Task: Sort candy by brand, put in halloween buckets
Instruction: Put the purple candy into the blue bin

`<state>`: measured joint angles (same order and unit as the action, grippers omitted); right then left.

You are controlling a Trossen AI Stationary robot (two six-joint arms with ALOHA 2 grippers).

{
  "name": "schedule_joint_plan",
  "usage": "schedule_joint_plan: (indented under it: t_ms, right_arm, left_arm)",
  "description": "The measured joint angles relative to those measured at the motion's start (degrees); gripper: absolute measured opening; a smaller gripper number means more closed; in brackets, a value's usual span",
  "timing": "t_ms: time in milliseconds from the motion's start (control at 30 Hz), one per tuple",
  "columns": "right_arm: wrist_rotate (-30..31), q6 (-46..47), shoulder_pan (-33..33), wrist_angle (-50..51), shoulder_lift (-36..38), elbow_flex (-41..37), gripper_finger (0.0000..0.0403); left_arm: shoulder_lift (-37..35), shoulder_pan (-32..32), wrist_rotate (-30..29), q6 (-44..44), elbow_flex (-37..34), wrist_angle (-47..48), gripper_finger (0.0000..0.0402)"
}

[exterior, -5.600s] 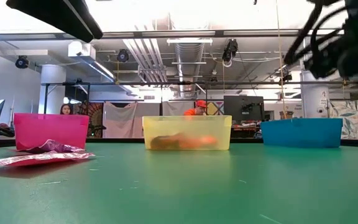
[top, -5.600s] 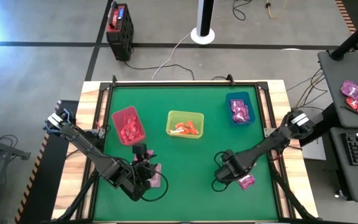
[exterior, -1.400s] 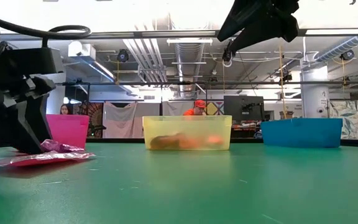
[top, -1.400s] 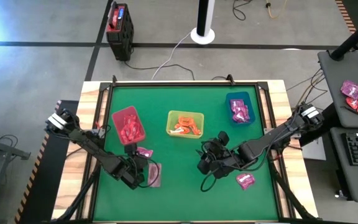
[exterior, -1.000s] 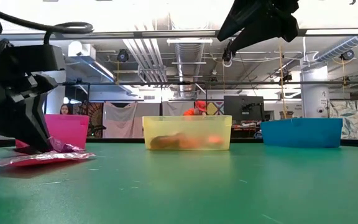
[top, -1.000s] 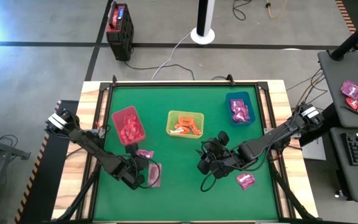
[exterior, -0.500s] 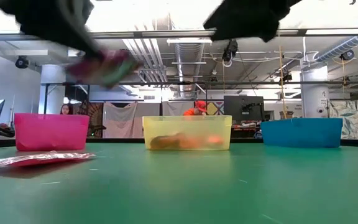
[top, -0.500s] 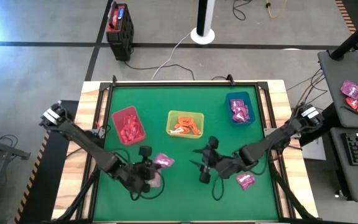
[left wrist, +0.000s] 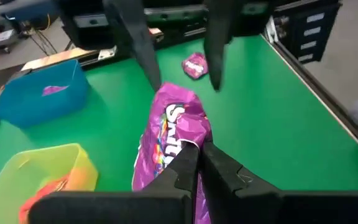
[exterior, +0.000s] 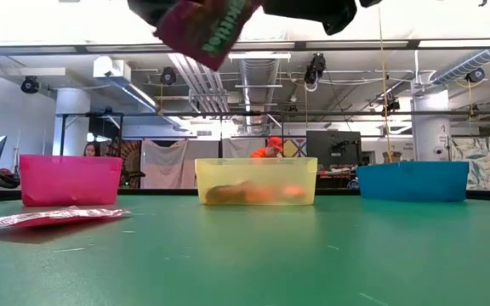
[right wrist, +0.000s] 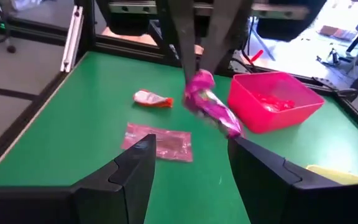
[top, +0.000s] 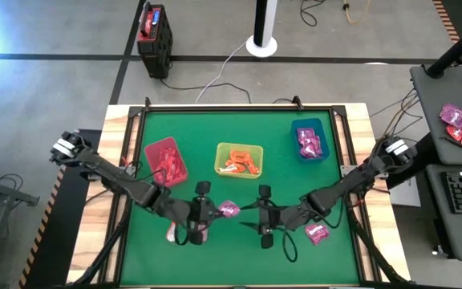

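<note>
My left gripper (top: 216,211) is shut on a magenta candy packet (top: 228,209), held in the air over the table's middle front; the packet also shows in the low view (exterior: 207,21). My right gripper (top: 248,217) faces it, open, its two fingers (left wrist: 135,43) just beyond the packet and touching nothing. The red bucket (top: 165,160), the yellow-green bucket (top: 239,159) and the blue bucket (top: 309,140) stand in a row behind, each with candy inside. A flat dull pink packet (right wrist: 158,142) and an orange-and-white candy (right wrist: 152,98) lie flat on the mat. My left gripper pinches one end of the magenta packet (left wrist: 188,142) between its two fingers (right wrist: 191,62). They come slanting from above and from the table's left. The packet is lifted clear of the mat and stretches out beyond the fingertips, its free end (right wrist: 229,127) sloping down.
Another magenta candy (top: 318,233) lies on the mat under my right arm, near the front right. A raised rim (top: 239,108) frames the green mat. Off the table stand a black box with a red top (top: 154,32) and a white disc with a pole (top: 261,40).
My left gripper has risen from the mat at the front left and gone toward the table's middle, taking the magenta packet up clear of the mat. The flat pink packet has stayed on the mat. My right gripper has turned to face the left one.
</note>
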<state>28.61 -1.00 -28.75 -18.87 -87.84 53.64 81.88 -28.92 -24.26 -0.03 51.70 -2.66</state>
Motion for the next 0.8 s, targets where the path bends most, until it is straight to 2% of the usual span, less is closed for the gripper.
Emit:
schedule_joint_plan:
  t_ms: [133,233,433,567,667,800]
  right_arm:
    - [4.1,-0.3,0.0,0.5,-1.9,1.7,0.0194]
    - [6.0,-1.2,0.0,1.0,-2.7,2.6,0.0194]
    - [5.9,-2.0,0.0,2.4,-3.0,3.3,0.0194]
    - [3.1,-2.3,0.0,2.1,-3.0,3.3,0.0188]
    - [1.3,-3.0,0.0,1.7,-3.0,3.3,0.0160]
    - [1.2,-4.3,0.0,1.9,-3.0,3.3,0.0088]
  left_arm:
    - [1.6,1.4,6.4,1.1,0.0,-3.9,0.0000]
    - [2.5,1.3,9.0,2.5,0.0,-5.3,0.0000]
    - [2.5,1.4,9.3,2.7,0.0,-5.4,0.0000]
    - [2.6,1.5,9.3,2.9,0.0,-7.2,0.0000]
    - [2.6,1.7,9.3,4.2,0.0,-9.5,0.0000]
    - [2.6,1.7,9.3,5.8,0.0,-10.0,0.0000]
